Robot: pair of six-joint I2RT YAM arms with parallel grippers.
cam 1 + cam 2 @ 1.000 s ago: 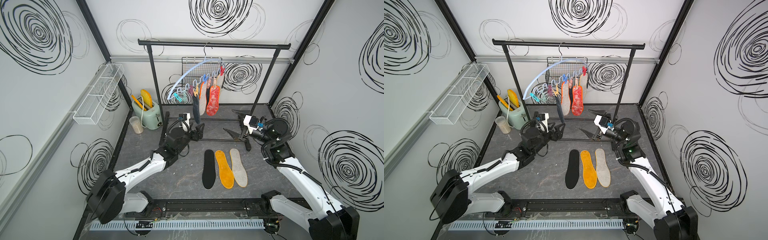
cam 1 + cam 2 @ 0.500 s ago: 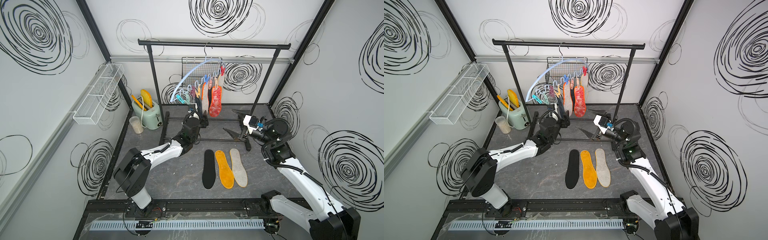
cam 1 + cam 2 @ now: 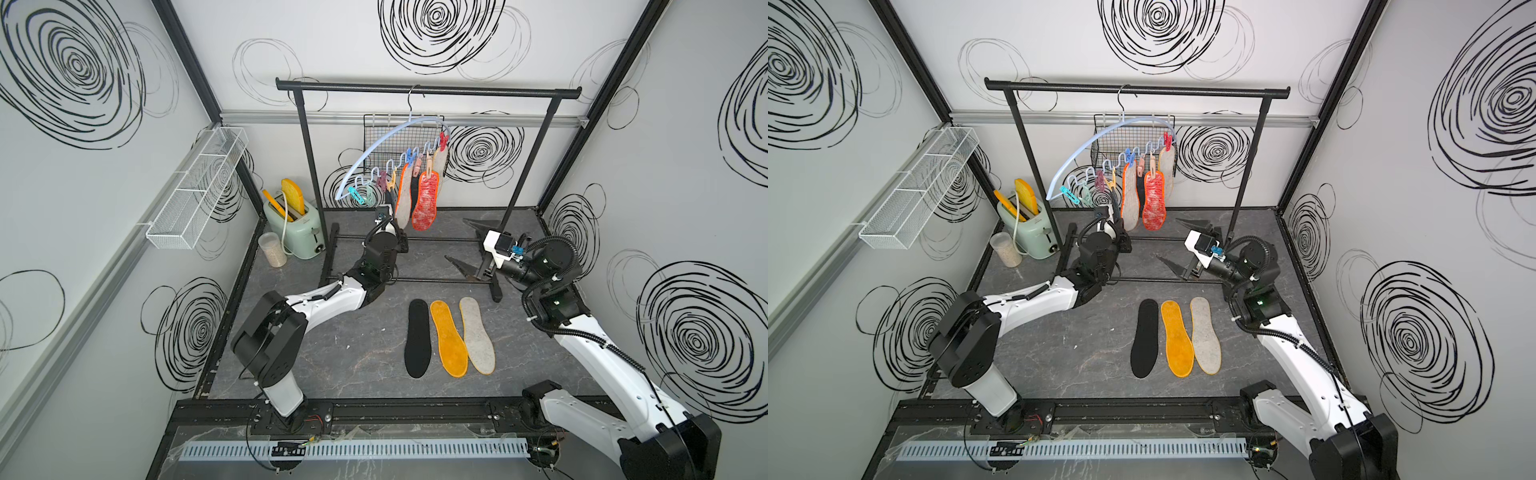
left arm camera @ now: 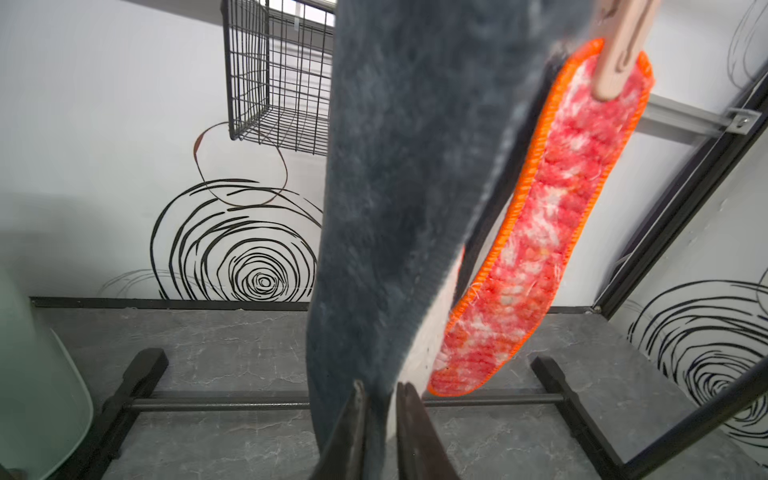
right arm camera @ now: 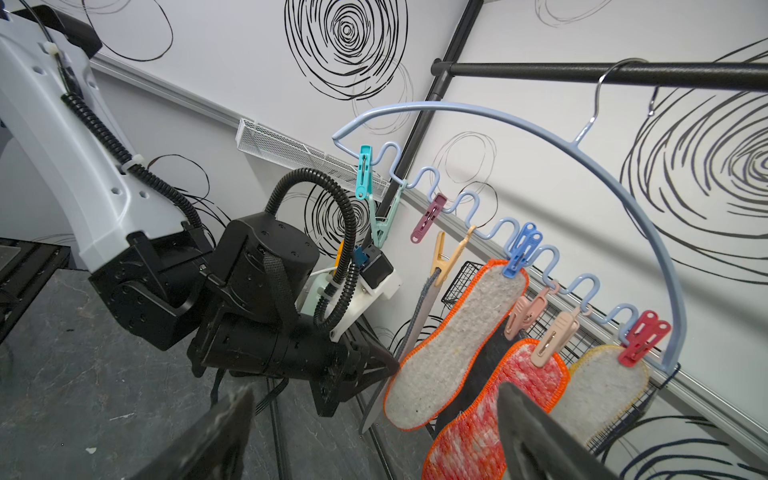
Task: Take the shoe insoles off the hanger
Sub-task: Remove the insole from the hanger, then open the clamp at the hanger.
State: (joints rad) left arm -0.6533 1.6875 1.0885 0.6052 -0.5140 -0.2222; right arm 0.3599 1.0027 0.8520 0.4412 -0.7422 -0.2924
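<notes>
As left claw [image 4: 380,387] seemingly pinches dark insole [image 4: 395,166], right claw [image 5: 376,389] gapes, marbled floor [image 3: 353,353]

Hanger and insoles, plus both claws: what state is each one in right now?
hanger: hooked on the rack bar, tilted.
left gripper: shut on the dark grey insole.
dark grey insole: pegged at its top, lower end pinched.
right gripper: open, holding nothing.
red-mottled insole: pegged, untouched.
orange insole: lying flat on the floor.
</notes>
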